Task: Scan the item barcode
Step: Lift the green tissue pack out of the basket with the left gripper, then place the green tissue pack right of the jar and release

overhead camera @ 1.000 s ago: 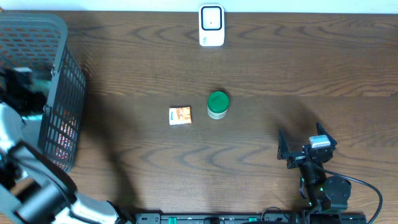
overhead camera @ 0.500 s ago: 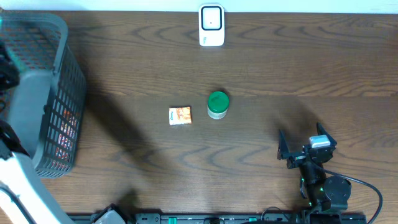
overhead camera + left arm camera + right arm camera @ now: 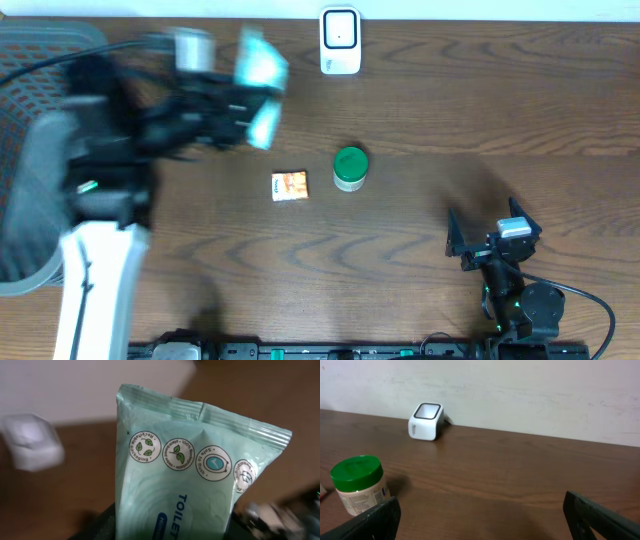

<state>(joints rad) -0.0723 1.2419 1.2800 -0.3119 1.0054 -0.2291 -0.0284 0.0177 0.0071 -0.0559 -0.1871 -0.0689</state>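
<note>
Seen from overhead, the left gripper, smeared with blur, is clamped on a pale green soft plastic pack and holds it in the air at about 11 o'clock on the dark wooden table, short of the white box-shaped barcode scanner standing at the 12 o'clock edge. A grey plastic mesh basket fills the 9 o'clock side. Near the middle stand a small jar with a green lid and, just beside it at its 8 o'clock, a little orange cardboard box, neither one touched. The right gripper is parked at 4 o'clock, jaws spread wide and holding nothing. From the left wrist, the pack fills the frame, its crimped top seam uppermost and a row of round printed badges facing the lens; no barcode shows on this face, and the scanner is a white blur at 9 o'clock. From the right wrist, between the parted black fingers, the scanner sits at 10 o'clock against the wall and the jar at 8 o'clock. By the look of it the pick-up is done, while presenting the pack's barcode side to the scanner window remains.
</note>
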